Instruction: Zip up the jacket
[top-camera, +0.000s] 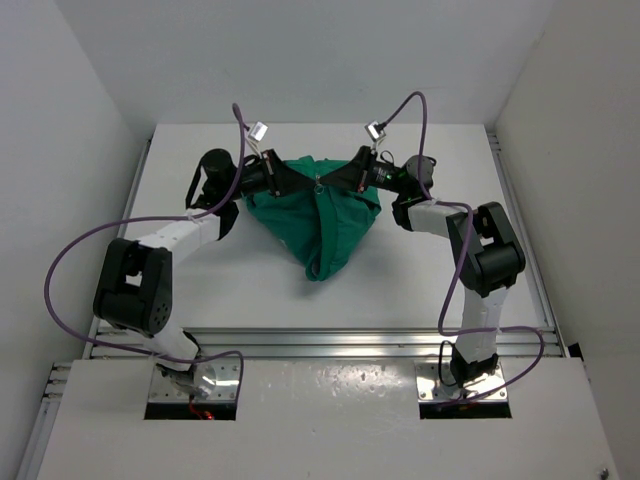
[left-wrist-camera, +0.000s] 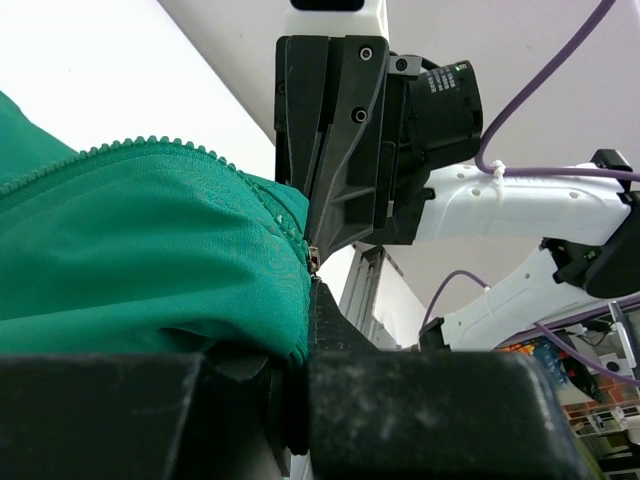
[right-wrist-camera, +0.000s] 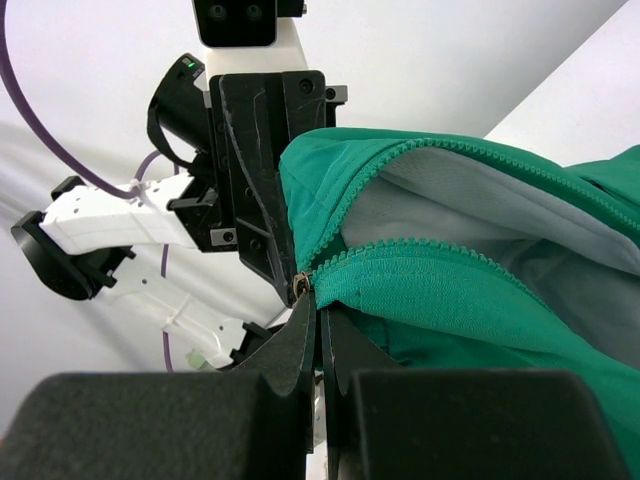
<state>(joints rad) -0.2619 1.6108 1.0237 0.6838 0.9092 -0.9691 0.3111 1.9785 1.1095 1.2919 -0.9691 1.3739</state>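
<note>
The green jacket (top-camera: 320, 225) hangs above the white table, held at one spot where the tips of my two grippers meet, and tapers to a point near the table. My left gripper (top-camera: 293, 181) pinches its upper edge from the left. In the left wrist view green fabric (left-wrist-camera: 150, 250) with a row of zipper teeth (left-wrist-camera: 150, 143) runs into the shut left gripper (left-wrist-camera: 305, 330). My right gripper (top-camera: 343, 180) holds the edge from the right. In the right wrist view it (right-wrist-camera: 320, 305) is shut at the fabric edge, right by a small metal zipper slider (right-wrist-camera: 300, 287). There the jacket (right-wrist-camera: 450, 290) gapes, two rows of teeth apart.
Purple cables (top-camera: 95, 245) loop from both arms. An aluminium rail (top-camera: 320, 340) runs along the table's near edge. White walls (top-camera: 70, 120) close in the left, right and back sides.
</note>
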